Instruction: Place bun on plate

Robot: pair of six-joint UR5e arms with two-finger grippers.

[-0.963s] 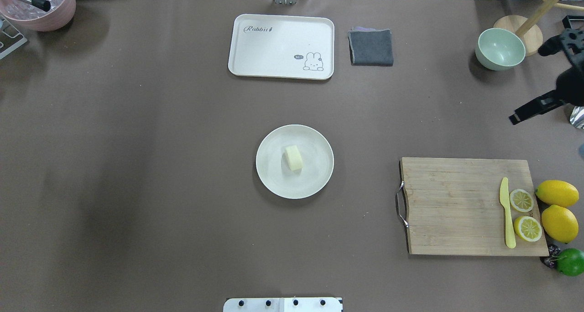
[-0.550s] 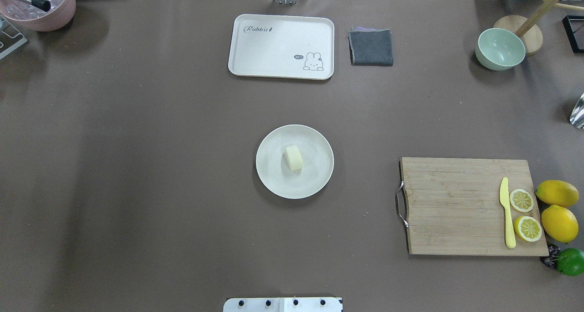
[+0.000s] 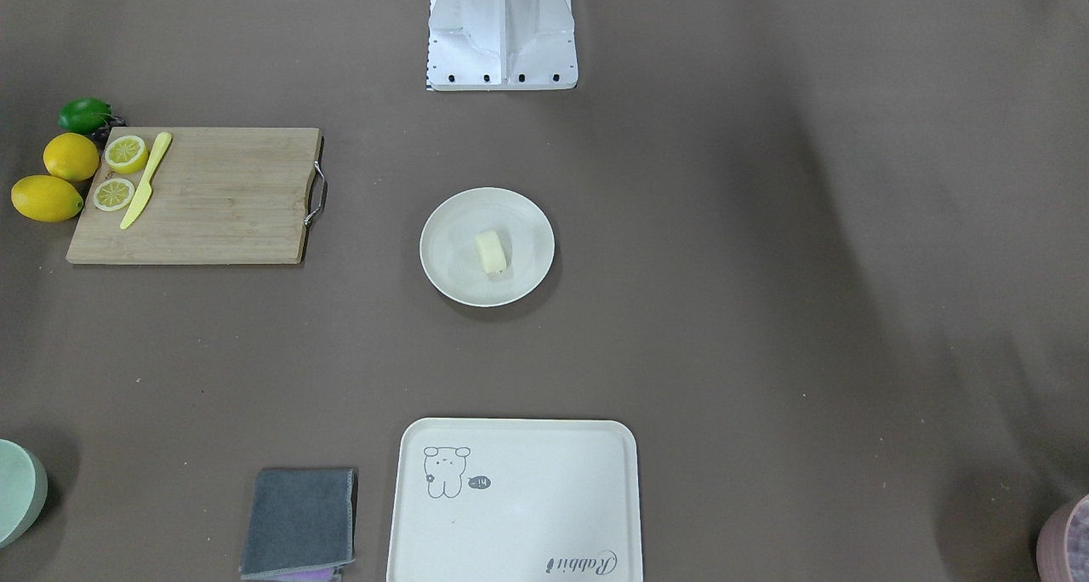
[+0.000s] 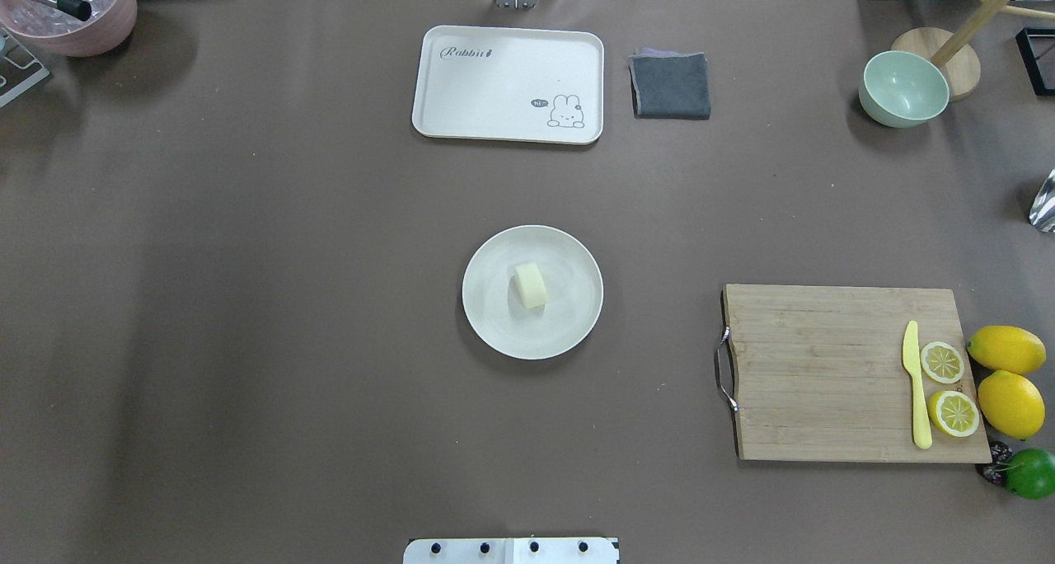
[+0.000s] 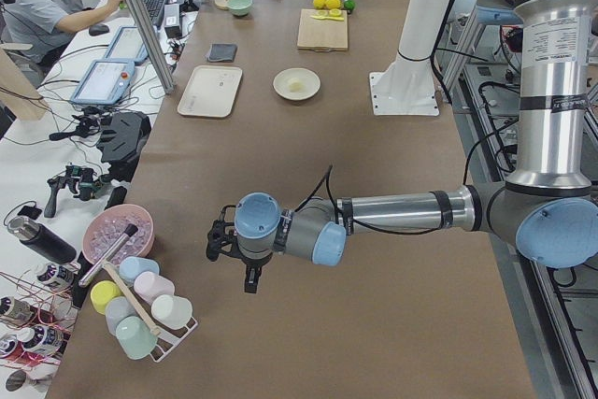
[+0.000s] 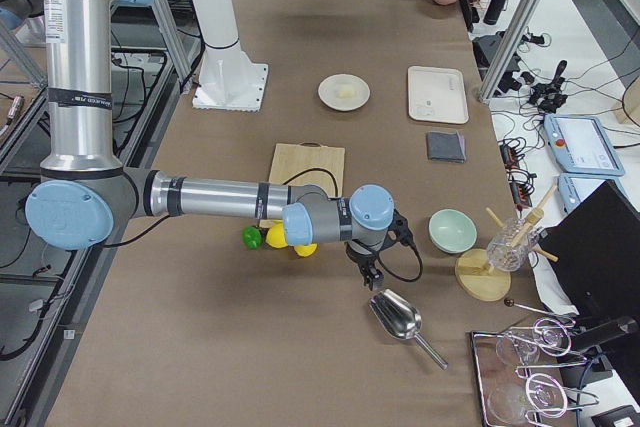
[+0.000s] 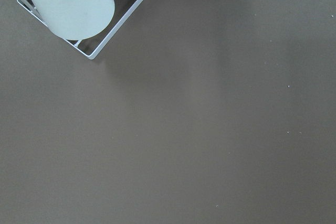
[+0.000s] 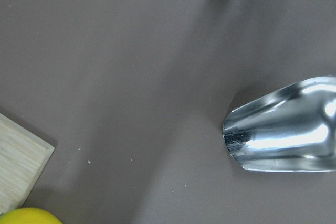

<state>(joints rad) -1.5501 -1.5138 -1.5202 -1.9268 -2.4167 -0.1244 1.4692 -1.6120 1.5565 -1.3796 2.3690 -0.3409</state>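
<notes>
Left fingers (image 5: 249, 276), right fingers (image 6: 367, 273) far off; one bun (image 4: 531, 285) on one plate (image 4: 494, 326)

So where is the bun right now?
In the overhead view the bun lies near the middle of the round plate, mid-table, with the rabbit tray beyond and the cutting board to the right.

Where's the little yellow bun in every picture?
Front-facing: bun at centre, on the plate.
Overhead: bun at centre.
Exterior left: bun far away, upper middle.
Exterior right: bun far away, upper middle.
Left wrist: not in it.
Right wrist: not in it.
Shared landmark: the round plate under it.
</notes>
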